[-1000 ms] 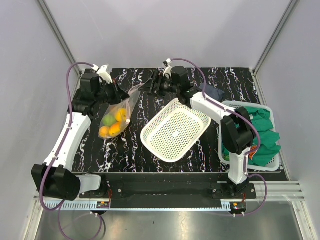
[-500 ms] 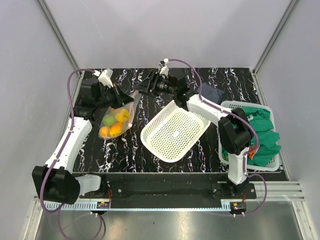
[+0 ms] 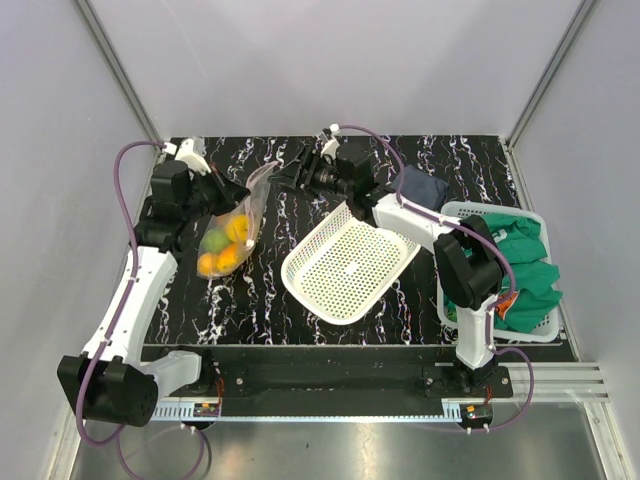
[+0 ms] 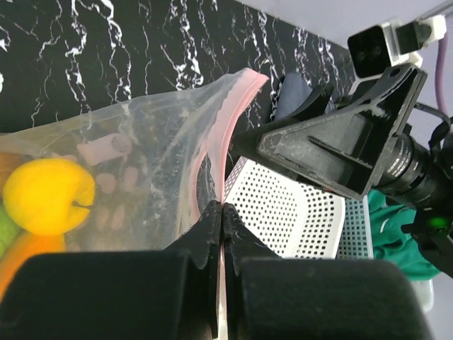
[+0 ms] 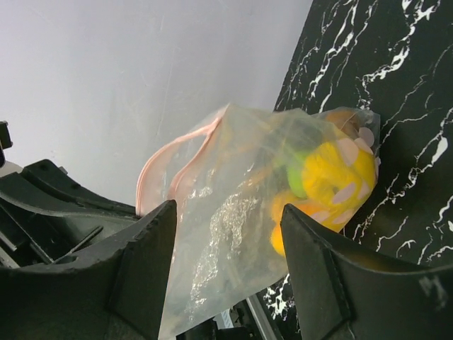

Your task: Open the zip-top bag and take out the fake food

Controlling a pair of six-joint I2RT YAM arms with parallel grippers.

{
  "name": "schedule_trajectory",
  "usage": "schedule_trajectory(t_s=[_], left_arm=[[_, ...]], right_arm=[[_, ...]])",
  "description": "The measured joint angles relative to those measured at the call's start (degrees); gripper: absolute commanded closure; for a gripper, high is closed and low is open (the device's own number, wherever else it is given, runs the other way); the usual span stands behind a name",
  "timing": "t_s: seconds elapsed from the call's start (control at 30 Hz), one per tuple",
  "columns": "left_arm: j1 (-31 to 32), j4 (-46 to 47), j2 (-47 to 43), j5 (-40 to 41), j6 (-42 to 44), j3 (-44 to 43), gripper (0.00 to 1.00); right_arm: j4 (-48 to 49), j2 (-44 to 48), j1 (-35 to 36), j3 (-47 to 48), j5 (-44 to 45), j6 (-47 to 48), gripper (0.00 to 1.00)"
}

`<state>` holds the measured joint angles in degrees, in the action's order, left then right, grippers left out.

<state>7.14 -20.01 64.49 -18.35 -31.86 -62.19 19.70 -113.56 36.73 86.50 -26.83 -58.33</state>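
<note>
What changed: the left arm has pulled back slightly toward its side and still holds up the bag's top edge. The right arm has reached over to that same edge.
What it means: the bag is partly open. One side is held, and the other side looks ready to be grabbed so the top can be pulled apart.
Left pincer [image 4: 221, 212]: clenched tight on the pink strip of the bag.
Bag [image 3: 236, 222]: at the left back of the surface [image 3: 260, 300], top corner up in the air, bottom end resting down. It is clear, thin, crinkly plastic with shiny wrinkles.
Food [image 3: 222, 247]: all inside the bag, bunched at the low end. Round, smooth, shiny pieces: yellow, orange and one green.
Strip [image 4: 228, 131]: pink and narrow, running along the bag's top edge. It looks partly open.
Right pincer [image 3: 290, 178]: spread wide, holding nothing, just beside the bag's top corner. Its fingers are black, hard and wedge-shaped.
Basket [image 3: 292, 272]: white plastic with many small holes, tipped a little, with nothing in it.
Cloth [image 3: 420, 187]: dark blue, soft, behind the basket.
Clothes [image 3: 525, 262]: green, soft, piled in a white bin at the far right.
</note>
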Motion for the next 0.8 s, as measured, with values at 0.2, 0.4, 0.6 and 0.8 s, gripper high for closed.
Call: schedule_trajectory(t_s=[0.2, 0.4, 0.6, 0.8], left_arm=[[-0.15, 1.18, -0.26, 0.11, -0.55, 0.15, 1.00], [-0.33, 1.01, -0.26, 1.57, 0.13, -0.02, 1.00], [-1.07, -0.09, -0.24, 3.74, 1.49, -1.31, 1.00], [-1.66, -0.81, -0.24, 4.63, 2.62, -2.58, 1.00]], right_arm=[[0.98, 0.00, 2.21, 0.02, -0.44, -1.09, 0.41], [1.44, 0.04, 7.04, 0.07, -0.20, -1.07, 0.43], [1.44, 0.04, 10.12, 0.74, -0.11, -1.07, 0.55], [1.55, 0.04, 10.34, 1.62, 0.24, -0.92, 0.82]])
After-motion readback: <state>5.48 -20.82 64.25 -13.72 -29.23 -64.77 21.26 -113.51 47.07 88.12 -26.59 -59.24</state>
